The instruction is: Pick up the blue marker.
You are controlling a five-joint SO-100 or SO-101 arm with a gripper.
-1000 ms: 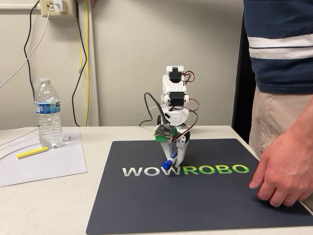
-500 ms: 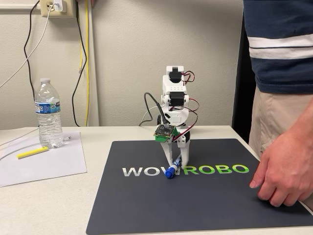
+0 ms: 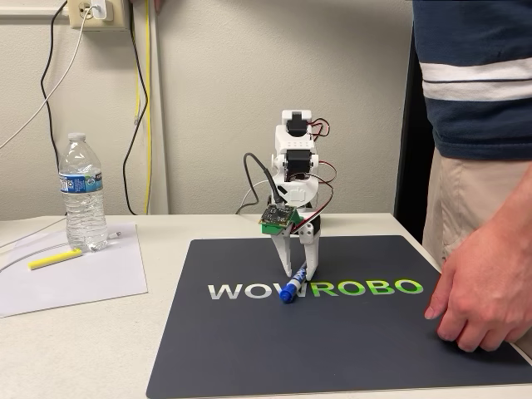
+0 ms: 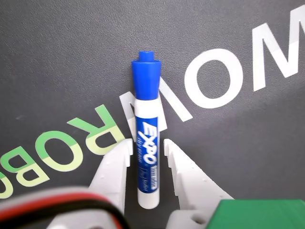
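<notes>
My gripper (image 3: 296,268) points down at the dark mat (image 3: 249,349), and in the wrist view my gripper (image 4: 145,148) has its two white plastic fingers (image 4: 114,167) standing narrowly apart on either side of the blue marker (image 4: 146,138), with a thin dark gap showing on each side of the barrel, so I cannot tell whether either one touches it. From the left of the fixed view: a clear ribbed water bottle (image 3: 82,193) stands on a white sheet of paper (image 3: 75,278), a slim yellow highlighter (image 3: 55,258) lies just in front of it, and cables (image 3: 137,108) hang down the wall from an outlet cut off by the top edge. At the middle, the blue marker (image 3: 293,285) lies on the mat across the pale "WOW" lettering (image 3: 249,291), its blue cap toward the camera and its barrel running back between my fingers, where it is hard to make out. It is a short, thick, smooth cylinder, white with a blue printed label and a stepped cap. At the right, a person's hand (image 3: 482,287) rests on the mat's edge; the body is cut off by the frame.
</notes>
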